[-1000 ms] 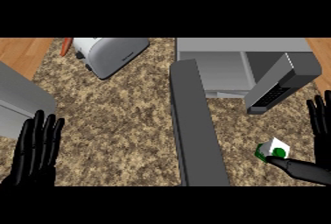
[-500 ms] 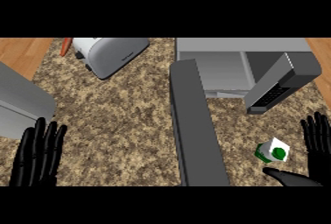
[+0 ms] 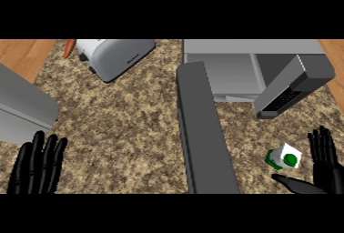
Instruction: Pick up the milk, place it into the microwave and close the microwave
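White and green, the milk carton (image 3: pixel 285 157) stood on the speckled stone counter (image 3: pixel 128 123) near the view's right edge, to the right of the microwave's open door (image 3: pixel 204 132) and in front of the microwave (image 3: pixel 232 68). Seen from steeply above, its long axis seemed to run roughly upright, with the white gabled top tipped toward the upper right and a green round mark facing the viewer, though the angle made the exact lean hard to judge.

At the lower right, the right hand (image 3: pixel 329 175) was open. Its fingers (image 3: pixel 324 148) were straight and pointed up the view just right of the carton, and the thumb spread out to the left beneath it. The carton sat in the gap between them, and nothing curled round it.

At the lower left, the left hand (image 3: pixel 37 166) rested open with its fingers up, well apart from the milk. A silver toaster (image 3: pixel 111 54) lay at the far left of the counter.
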You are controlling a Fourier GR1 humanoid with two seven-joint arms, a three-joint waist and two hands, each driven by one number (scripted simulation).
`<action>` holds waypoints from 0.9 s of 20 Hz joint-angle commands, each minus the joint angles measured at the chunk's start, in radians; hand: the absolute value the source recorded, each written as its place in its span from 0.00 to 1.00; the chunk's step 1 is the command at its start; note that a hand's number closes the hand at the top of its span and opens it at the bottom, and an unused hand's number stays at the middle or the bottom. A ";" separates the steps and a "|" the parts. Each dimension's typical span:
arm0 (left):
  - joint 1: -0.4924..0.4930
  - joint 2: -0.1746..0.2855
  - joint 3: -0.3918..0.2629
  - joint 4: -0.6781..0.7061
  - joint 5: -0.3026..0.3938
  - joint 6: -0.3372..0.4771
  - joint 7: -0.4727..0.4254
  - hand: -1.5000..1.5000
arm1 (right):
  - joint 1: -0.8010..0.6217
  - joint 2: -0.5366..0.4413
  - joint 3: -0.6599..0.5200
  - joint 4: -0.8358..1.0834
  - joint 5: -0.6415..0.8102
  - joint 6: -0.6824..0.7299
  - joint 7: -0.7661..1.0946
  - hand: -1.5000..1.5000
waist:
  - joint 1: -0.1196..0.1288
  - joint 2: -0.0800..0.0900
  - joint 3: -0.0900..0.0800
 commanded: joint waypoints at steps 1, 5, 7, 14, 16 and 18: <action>0.003 0.013 0.009 -0.010 0.002 0.007 0.003 0.00 | -0.037 -0.028 -0.018 0.128 0.001 0.016 -0.096 0.00 | -0.001 0.000 0.000; 0.048 -0.019 -0.077 0.051 -0.057 0.044 -0.082 0.00 | -0.111 -0.048 -0.048 0.307 -0.032 0.058 -0.169 0.00 | 0.002 0.000 0.000; 0.016 0.028 0.011 -0.030 0.005 0.010 0.004 0.00 | -0.112 -0.095 -0.067 0.445 -0.023 0.120 -0.293 0.00 | 0.003 0.001 0.000; 0.083 0.013 -0.069 0.010 -0.049 0.046 -0.076 0.00 | -0.259 -0.133 -0.070 0.744 0.028 0.051 -0.440 0.00 | 0.005 0.001 0.000; 0.019 0.051 0.039 -0.046 0.056 0.002 0.005 0.00 | -0.329 -0.134 -0.069 0.825 0.030 0.045 -0.459 0.00 | 0.005 0.002 0.000; 0.052 0.029 -0.054 -0.048 -0.035 0.038 -0.014 0.00 | -0.336 -0.179 -0.077 0.936 0.050 0.070 -0.540 0.00 | 0.009 0.002 0.001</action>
